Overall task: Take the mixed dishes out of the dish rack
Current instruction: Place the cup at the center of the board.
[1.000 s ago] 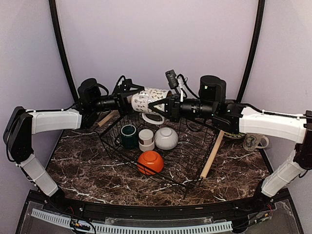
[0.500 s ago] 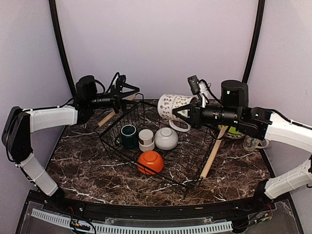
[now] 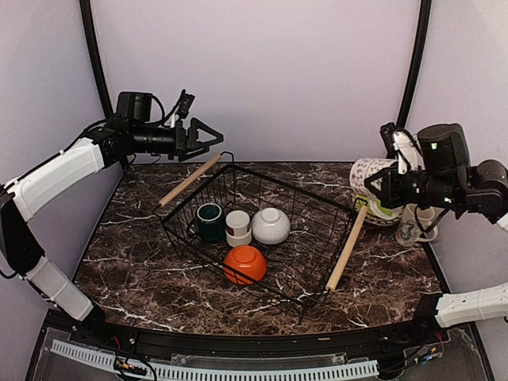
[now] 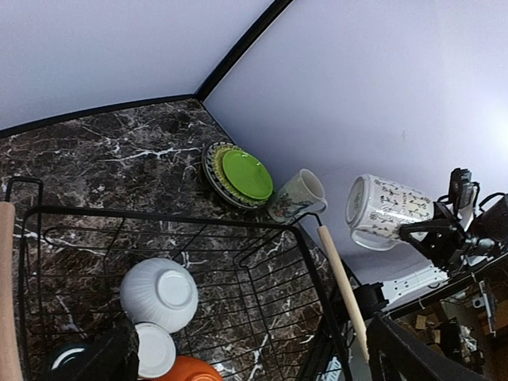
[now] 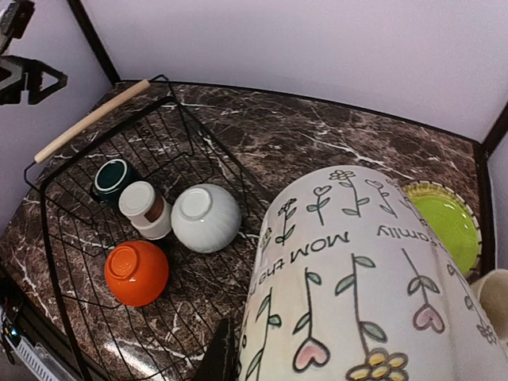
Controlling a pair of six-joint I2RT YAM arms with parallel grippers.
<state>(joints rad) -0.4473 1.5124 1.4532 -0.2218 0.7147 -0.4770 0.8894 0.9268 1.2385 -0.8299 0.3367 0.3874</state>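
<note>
Overhead, the right gripper [image 3: 379, 184] at three o'clock pinches the flowered mug [image 3: 367, 171] outside the dish rack [image 3: 347, 248], likely bound for the table beside the other mug, while the left gripper [image 3: 208, 136] at ten o'clock gapes wide and empty; left wrist: the lime-green plate [image 4: 247, 174] at the rack's twelve; right wrist: the orange bowl [image 5: 136, 272] at eight, in the rack.

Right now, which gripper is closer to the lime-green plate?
Right. The right gripper, shut on the patterned mug, hangs close over the lime-green plate at the far right. The left gripper is open, up at the far left, across the dish rack.
</note>
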